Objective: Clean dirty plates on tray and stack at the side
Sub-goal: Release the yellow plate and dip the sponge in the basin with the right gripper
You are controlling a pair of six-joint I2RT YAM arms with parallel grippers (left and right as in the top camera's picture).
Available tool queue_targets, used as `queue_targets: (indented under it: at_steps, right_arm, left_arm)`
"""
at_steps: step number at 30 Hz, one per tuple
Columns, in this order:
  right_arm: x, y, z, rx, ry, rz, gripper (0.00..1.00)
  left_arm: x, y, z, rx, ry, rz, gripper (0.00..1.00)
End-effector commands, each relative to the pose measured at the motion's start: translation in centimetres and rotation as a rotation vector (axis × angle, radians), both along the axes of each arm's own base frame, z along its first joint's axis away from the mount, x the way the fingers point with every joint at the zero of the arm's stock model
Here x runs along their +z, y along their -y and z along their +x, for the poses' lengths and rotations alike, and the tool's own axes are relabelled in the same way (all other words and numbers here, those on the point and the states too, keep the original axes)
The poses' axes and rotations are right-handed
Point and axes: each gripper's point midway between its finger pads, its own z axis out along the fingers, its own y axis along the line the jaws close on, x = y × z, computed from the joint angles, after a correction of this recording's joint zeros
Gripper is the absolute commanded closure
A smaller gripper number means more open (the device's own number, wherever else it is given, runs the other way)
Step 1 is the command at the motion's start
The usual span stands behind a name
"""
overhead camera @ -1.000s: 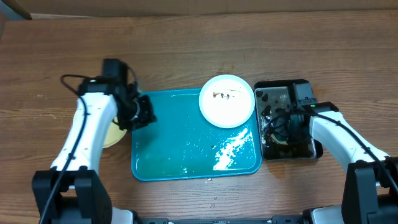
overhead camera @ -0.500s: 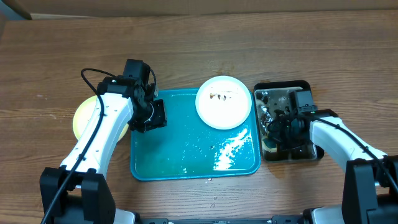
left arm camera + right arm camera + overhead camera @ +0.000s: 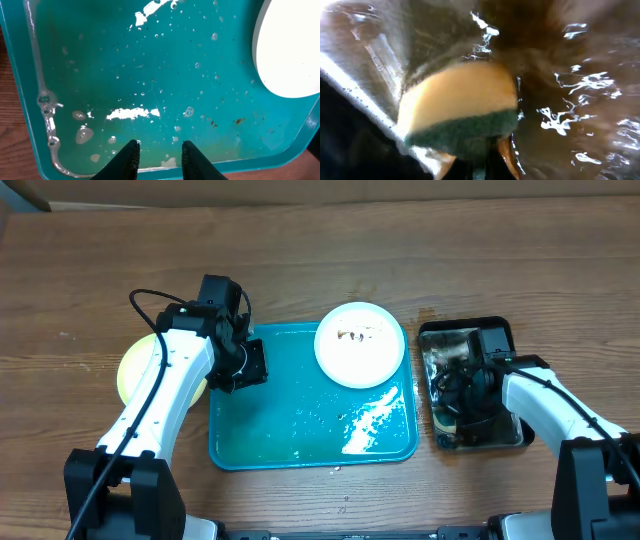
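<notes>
The teal tray is wet, with puddles and foam on it. A white plate with brown smears lies on its far right corner; its rim shows at the right of the left wrist view. A pale yellow plate lies on the table left of the tray, partly hidden by my left arm. My left gripper hangs over the tray's left side, open and empty above the wet tray floor. My right gripper is in the water, shut on a yellow-and-green sponge.
A narrow black tray of murky brown water stands right of the teal tray, turned slightly askew. Brown wooden table lies all around. Arm cables loop near both wrists.
My left arm swung right, off the yellow plate and over the tray's left side, then stayed. The black tray slid right and nearer with my right gripper in it.
</notes>
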Motion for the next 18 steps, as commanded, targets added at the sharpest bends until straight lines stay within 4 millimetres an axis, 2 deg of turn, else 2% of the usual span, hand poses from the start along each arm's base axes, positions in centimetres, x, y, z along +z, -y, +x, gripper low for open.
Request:
queue_targets:
  at_steps: [1, 2, 4, 6, 7, 10, 11, 14, 15, 16, 18]
  right_arm:
    - [-0.7, -3.9, -0.6, 0.305, 0.061, 0.205, 0.96]
    - [-1.1, -3.1, -0.6, 0.267, 0.043, 0.157, 0.96]
    - [-2.2, 1.8, -1.8, -0.009, -0.073, -0.105, 0.96]
    - [-2.2, 4.6, -3.1, -0.235, -0.138, -0.25, 0.96]
    - [-2.2, 4.2, -3.1, -0.23, -0.138, -0.222, 0.96]
    - [-1.3, -2.2, -0.5, 0.204, 0.025, 0.118, 0.96]
    - [-1.3, -2.3, -0.5, 0.226, 0.029, 0.118, 0.96]
    - [-2.2, 2.5, -2.3, -0.083, -0.103, -0.136, 0.96]
    - [-2.2, 3.4, -2.8, -0.161, -0.125, -0.187, 0.96]
    - [-2.3, 3.3, -2.8, -0.178, -0.128, -0.182, 0.96]
    - [-1.9, 0.0, -1.2, 0.055, -0.043, -0.008, 0.96]
  left_arm:
    - [1.3, 0.0, 0.6, -0.016, 0.052, 0.003, 0.7]
    - [1.3, 0.0, 0.6, -0.016, 0.052, 0.003, 0.7]
    - [1.3, 0.0, 0.6, -0.016, 0.05, 0.003, 0.7]
    - [1.3, 0.0, 0.5, -0.016, 0.047, 0.004, 0.7]
    - [1.3, 0.0, 0.5, -0.016, 0.047, 0.004, 0.7]
    - [1.3, 0.0, 0.6, -0.016, 0.048, 0.004, 0.7]
    - [1.3, 0.0, 0.6, -0.016, 0.051, 0.004, 0.7]
    - [1.3, 0.0, 0.6, -0.016, 0.049, 0.003, 0.7]
    - [1.3, 0.0, 0.5, -0.016, 0.048, 0.004, 0.7]
    - [1.3, 0.0, 0.5, -0.016, 0.046, 0.004, 0.7]
    - [1.3, 0.0, 0.5, -0.016, 0.046, 0.004, 0.7]
